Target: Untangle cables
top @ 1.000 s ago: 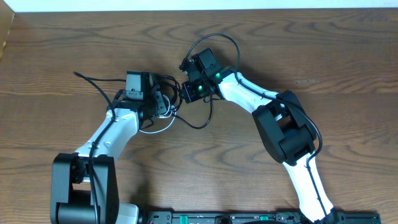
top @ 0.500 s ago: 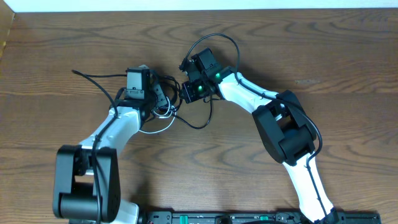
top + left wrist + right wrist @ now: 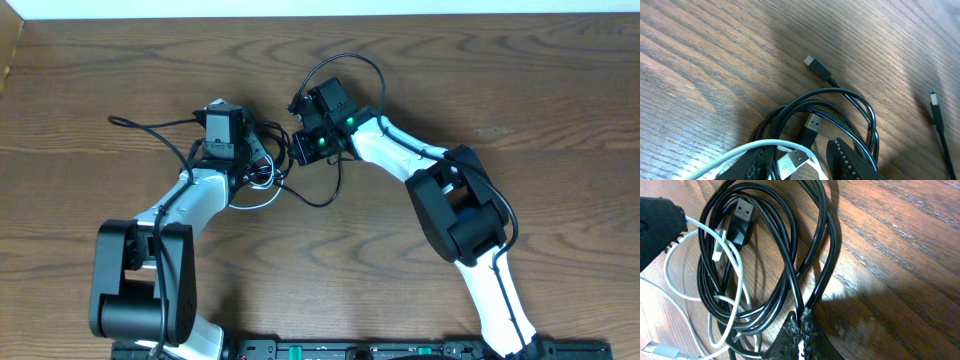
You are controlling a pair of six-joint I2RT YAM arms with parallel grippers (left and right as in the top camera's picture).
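Cables (image 3: 270,168) are one knot mid-desk (image 3: 520,80), wedged between the two end effectors, which sit close together. Right end effector (image 3: 800,327): fingers (image 3: 790,341) closed to nothing, pinching strands of the black cables (image 3: 826,235) right where the loops converge. The rest of the black loops fan out on the desk past its tips, with a black USB-A plug (image 3: 742,211) lying inside them. White cable (image 3: 750,146) threads through the same black loops. Left end effector (image 3: 797,165): fingers partway apart, narrow gap, white plug (image 3: 792,160) lying between them. One finger touches the white cable, but I can't tell from the wrist view whether anything is actually clamped. Black loops curve around in front of its tips, one strand passing outside a finger. Two loose ends lie clear of the knot in the left wrist view: a small silver-tipped plug (image 3: 812,62) just beyond the loops, and another black plug end (image 3: 934,100) well off to the side. Overhead, a white loop spills out on the near side of the left end effector, and one black strand (image 3: 150,127) trails off toward the right arm.
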